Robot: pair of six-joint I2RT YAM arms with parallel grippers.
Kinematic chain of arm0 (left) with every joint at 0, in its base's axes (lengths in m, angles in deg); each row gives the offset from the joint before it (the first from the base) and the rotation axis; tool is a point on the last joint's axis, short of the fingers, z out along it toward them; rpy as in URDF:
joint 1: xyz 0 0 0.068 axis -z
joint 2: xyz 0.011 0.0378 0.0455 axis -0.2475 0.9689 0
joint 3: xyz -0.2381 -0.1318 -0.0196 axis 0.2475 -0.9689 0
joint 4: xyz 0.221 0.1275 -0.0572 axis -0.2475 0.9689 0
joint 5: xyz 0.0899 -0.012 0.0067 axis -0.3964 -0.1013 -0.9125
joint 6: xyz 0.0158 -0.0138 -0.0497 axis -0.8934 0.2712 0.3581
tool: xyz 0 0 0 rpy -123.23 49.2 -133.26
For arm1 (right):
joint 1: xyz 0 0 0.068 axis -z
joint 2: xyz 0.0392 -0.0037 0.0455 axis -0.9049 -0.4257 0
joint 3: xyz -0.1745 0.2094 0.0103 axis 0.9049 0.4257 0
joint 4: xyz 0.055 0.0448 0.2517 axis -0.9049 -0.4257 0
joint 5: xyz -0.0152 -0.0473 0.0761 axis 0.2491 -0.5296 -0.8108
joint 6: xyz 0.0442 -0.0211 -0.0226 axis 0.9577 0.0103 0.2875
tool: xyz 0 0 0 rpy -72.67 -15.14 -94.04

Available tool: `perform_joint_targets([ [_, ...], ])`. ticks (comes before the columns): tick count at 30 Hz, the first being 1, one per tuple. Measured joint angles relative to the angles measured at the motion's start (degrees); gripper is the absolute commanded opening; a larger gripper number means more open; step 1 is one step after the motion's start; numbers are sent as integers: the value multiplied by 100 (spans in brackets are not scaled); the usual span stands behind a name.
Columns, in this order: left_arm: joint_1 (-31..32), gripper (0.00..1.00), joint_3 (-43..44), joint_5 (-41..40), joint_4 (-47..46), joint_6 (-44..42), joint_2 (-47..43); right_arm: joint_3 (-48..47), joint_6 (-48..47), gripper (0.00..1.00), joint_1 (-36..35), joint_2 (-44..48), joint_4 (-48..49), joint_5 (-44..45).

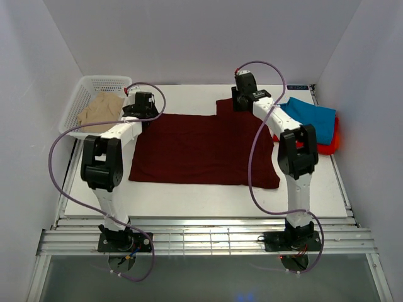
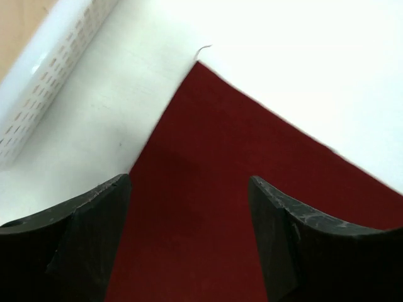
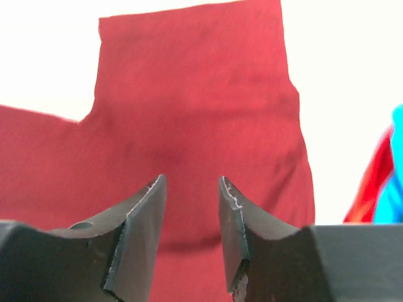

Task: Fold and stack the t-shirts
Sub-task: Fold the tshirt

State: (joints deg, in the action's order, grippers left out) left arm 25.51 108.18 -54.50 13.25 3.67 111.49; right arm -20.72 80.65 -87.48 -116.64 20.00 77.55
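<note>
Left tool [image 2: 189, 189] hangs open over the far-left corner of the maroon t-shirt [image 1: 201, 148], spread on the desk [image 1: 189, 195]; right tool [image 3: 192, 185] is open and empty above its far-right sleeve. At the right edge, the teal t-shirt [image 1: 312, 116] lies on the red-orange t-shirt [image 1: 331, 142].

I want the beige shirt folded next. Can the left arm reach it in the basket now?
Probably yes: the left gripper is open right beside the basket, and the beige shirt lies uncovered inside; only the basket wall stands between.
</note>
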Motion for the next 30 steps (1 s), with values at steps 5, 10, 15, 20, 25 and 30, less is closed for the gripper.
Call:
perform_joint_targets([
  [5, -365, 84, 450, 404, -94, -337, 984, -1528, -321, 45, 428, -1482, 96, -166],
  [10, -535, 84, 916, 673, -367, -568, 1504, -2072, -492, 47, 876, -2157, 348, -396],
  [15, -538, 84, 1296, 850, -682, -693, 1779, -2323, -686, 50, 1226, -2428, 743, -610],
  [20, -531, 84, 1683, 927, -800, -758, 2085, -2702, -748, 52, 1399, -2796, 1064, -960],
  [25, -533, 84, 2046, 962, -817, -789, 2500, -2798, -662, 53, 1521, -3123, 1128, -1432],
  [30, -533, 84, 2103, 931, -804, -828, 2645, -2914, -540, 55, 1626, -3265, 1172, -1893],
])
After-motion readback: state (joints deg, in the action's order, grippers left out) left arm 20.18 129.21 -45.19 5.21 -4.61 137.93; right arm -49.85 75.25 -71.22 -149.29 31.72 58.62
